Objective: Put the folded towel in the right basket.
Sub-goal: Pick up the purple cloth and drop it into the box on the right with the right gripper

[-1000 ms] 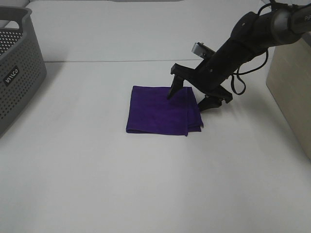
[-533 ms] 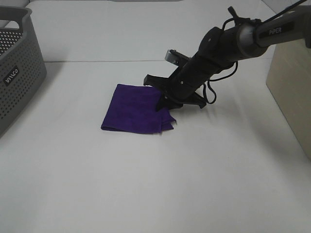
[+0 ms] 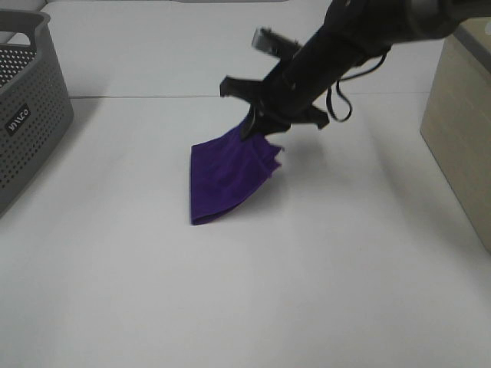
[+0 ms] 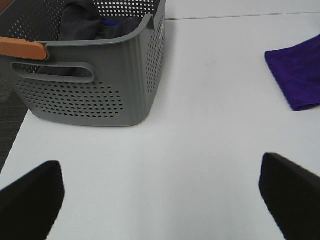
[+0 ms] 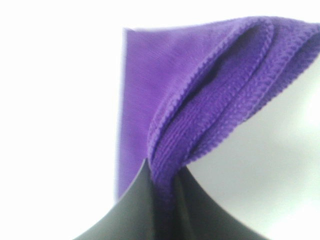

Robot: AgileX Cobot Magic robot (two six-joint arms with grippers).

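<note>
Above the middle of the desk, the right claw is clenched on one corner of the folded purple towel. The towel hangs slanting from it, its lower fold resting on the desk. Well apart to the right stands a beige box. The left claw is spread wide and holds nothing, near the perforated grey basket at the desk's left edge.

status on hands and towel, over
Right hand shut on folded purple towel, half lifted, low end on white table. Left hand open by grey perforated basket. Nothing blocking.
</note>
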